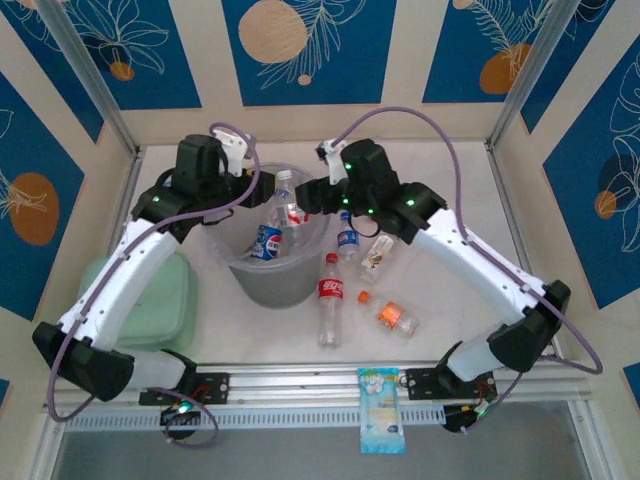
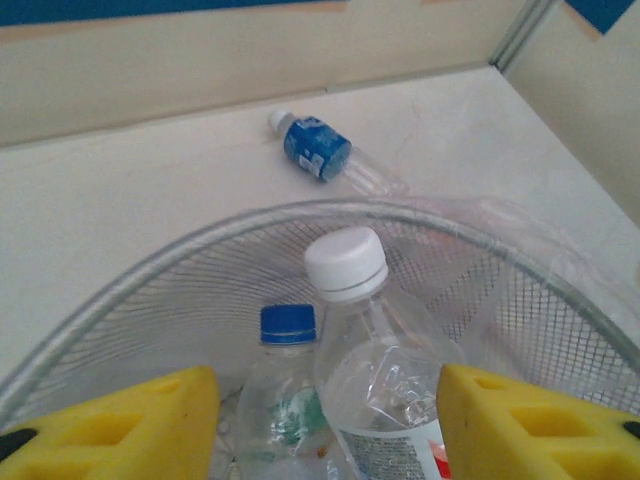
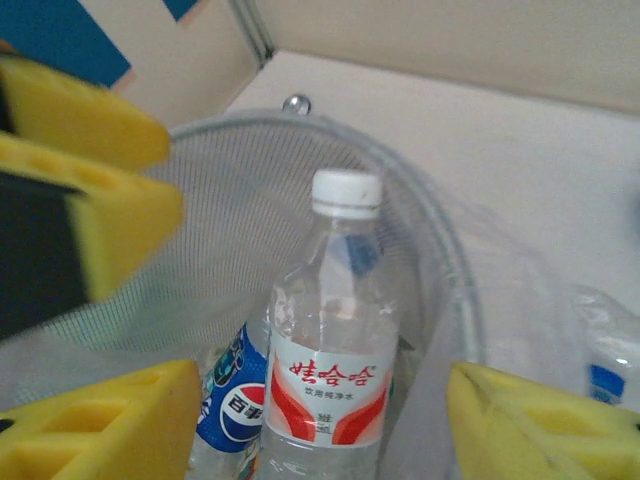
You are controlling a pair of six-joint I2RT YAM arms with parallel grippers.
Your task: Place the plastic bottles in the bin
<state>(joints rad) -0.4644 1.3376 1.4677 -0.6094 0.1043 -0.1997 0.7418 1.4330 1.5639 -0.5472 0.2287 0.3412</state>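
Top external: bin [image 1: 270, 288] stands near the middle of the surface [image 1: 460, 190], slightly toward its left edge; four loose bottles [image 1: 329, 300] lie just right of it, toward the near edge. Left pincer [image 2: 325, 385] and right pincer [image 3: 322, 378] hang over the bin. Each has its jaws apart, straddling the upright white-capped bottle [image 3: 330, 330] inside, neither closed on it.

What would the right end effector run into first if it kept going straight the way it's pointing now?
Most likely the white-capped bottle with the red label, standing in the bin, centred between the open right end effector's fingers. How close it is isn't clear.
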